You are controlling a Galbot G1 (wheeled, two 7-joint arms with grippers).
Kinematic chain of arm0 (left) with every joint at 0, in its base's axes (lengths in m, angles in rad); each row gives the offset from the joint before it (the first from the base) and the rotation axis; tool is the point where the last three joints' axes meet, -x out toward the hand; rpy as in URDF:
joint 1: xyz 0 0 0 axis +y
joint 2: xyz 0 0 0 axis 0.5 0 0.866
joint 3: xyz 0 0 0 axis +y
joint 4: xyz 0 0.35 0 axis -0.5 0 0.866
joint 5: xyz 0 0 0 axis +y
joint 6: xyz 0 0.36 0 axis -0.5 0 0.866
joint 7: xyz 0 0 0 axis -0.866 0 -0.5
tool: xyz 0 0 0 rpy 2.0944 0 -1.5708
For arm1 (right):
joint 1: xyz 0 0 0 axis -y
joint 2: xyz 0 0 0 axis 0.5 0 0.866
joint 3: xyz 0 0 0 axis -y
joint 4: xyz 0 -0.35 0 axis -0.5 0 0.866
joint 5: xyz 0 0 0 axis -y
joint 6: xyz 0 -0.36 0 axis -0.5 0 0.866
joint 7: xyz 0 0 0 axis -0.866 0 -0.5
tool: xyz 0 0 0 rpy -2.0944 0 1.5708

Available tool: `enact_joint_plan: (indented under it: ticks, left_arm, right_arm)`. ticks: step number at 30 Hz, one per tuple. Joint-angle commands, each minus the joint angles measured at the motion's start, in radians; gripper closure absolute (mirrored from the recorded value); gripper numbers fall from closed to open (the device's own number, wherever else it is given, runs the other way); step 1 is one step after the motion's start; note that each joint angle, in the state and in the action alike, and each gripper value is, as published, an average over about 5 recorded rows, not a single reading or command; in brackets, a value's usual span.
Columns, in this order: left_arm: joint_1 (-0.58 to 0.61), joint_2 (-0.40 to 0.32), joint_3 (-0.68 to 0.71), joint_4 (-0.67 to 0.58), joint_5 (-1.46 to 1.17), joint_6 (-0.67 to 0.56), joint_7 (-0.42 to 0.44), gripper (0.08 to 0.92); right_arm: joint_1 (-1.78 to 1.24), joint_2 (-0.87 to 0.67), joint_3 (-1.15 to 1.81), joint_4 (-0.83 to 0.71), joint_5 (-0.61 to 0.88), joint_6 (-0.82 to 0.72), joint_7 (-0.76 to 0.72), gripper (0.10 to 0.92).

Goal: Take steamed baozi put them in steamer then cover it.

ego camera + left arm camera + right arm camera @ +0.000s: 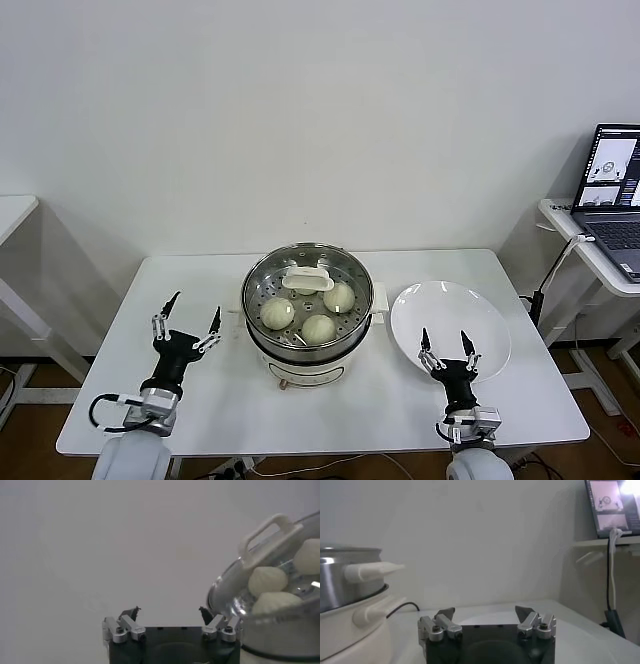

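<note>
Right gripper (485, 614) by the steamer (350, 592)
Fingers spread and empty over the table (580, 635); laptop (612, 505) on a far shelf.

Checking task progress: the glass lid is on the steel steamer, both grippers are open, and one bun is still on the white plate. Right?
Not quite. In the head view the flat white plate is bare; the cream-white buns sit in the shiny steel steamer under the clear glass lid. Left gripper and right gripper are open.
</note>
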Motion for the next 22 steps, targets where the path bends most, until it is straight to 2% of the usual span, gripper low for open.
enact_joint_plan:
  ticks: [1,22]
  left_arm:
    - [0.050,0.000,-0.083,0.105,-0.281,-0.171,0.040,0.177]
    - [0.083,-0.008,-0.069,0.110,-0.201,-0.231,0.031,0.177]
  right_arm:
    - [-0.044,-0.001,0.015,0.051,0.019,-0.023,-0.006,0.203]
    - [-0.054,0.012,0.020,0.023,-0.025,0.042,0.001,0.203]
